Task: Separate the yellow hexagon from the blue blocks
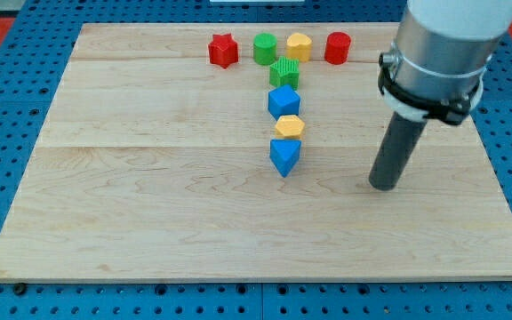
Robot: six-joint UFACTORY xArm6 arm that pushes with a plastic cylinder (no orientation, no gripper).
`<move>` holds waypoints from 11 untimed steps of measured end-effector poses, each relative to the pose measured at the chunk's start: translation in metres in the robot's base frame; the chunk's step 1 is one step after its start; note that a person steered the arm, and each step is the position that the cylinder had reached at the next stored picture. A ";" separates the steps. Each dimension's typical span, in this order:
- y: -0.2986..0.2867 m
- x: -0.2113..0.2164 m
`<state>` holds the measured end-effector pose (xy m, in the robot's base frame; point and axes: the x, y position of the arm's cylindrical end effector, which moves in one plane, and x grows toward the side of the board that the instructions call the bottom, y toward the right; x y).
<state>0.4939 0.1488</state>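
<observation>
While the wooden board (149, 222) lies bare across its whole lower half and all of the view's left, the blocks crowd near the top edge and down a short column at the middle, so open room lies on both sides of that column and below it. My tip (383, 186) rests on the board to the view's right of the column, well apart from every block, about level with the lowest one; it is a plain rod with no fingers to open or close, and it holds and touches nothing but the table top. The yellow hexagon (289, 127) sits in the column, wedged between two blue blocks and touching both: a blue block (284, 101) above it and a blue block (284, 156) with a pointed lower end below it. A green block (284, 73) tops the column. Along the top edge stand four pieces: a red star (223, 50), a green cylinder (265, 48), a second yellow block (299, 46) and a red cylinder (337, 47). That makes two blue, two yellow, two green and two red.
</observation>
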 end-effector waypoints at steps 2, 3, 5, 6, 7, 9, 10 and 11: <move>-0.027 -0.037; -0.048 -0.040; -0.053 -0.042; -0.057 -0.053; -0.074 -0.067; -0.121 -0.074; -0.146 -0.074; -0.166 -0.068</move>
